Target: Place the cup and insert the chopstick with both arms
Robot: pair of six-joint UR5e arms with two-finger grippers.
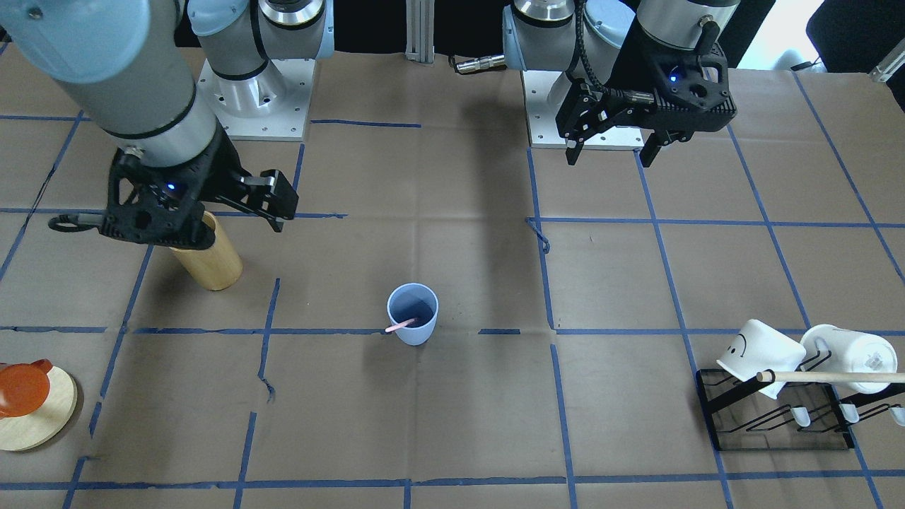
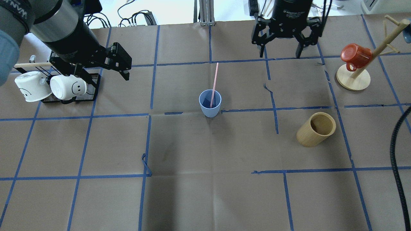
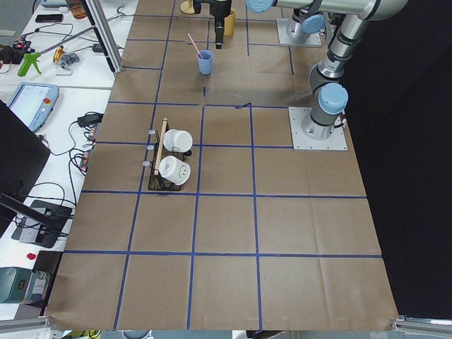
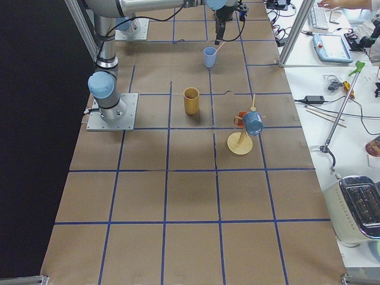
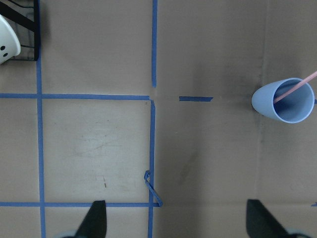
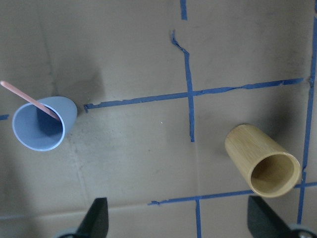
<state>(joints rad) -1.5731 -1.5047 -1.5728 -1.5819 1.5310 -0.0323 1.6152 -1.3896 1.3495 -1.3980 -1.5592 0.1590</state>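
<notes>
The light-blue cup stands upright near the table's middle. It also shows in the front view and in both wrist views. One pale-pink chopstick stands in it, leaning on the rim with its top sticking out. My left gripper is open and empty, high above the table and well away from the cup. My right gripper is open and empty, also raised, over the area of the bamboo holder.
A tan bamboo holder stands to the cup's right. A black rack with two white mugs and a wooden dowel sits at the far left. A mug tree with a red mug stands at the far right. A black cable runs along the right edge.
</notes>
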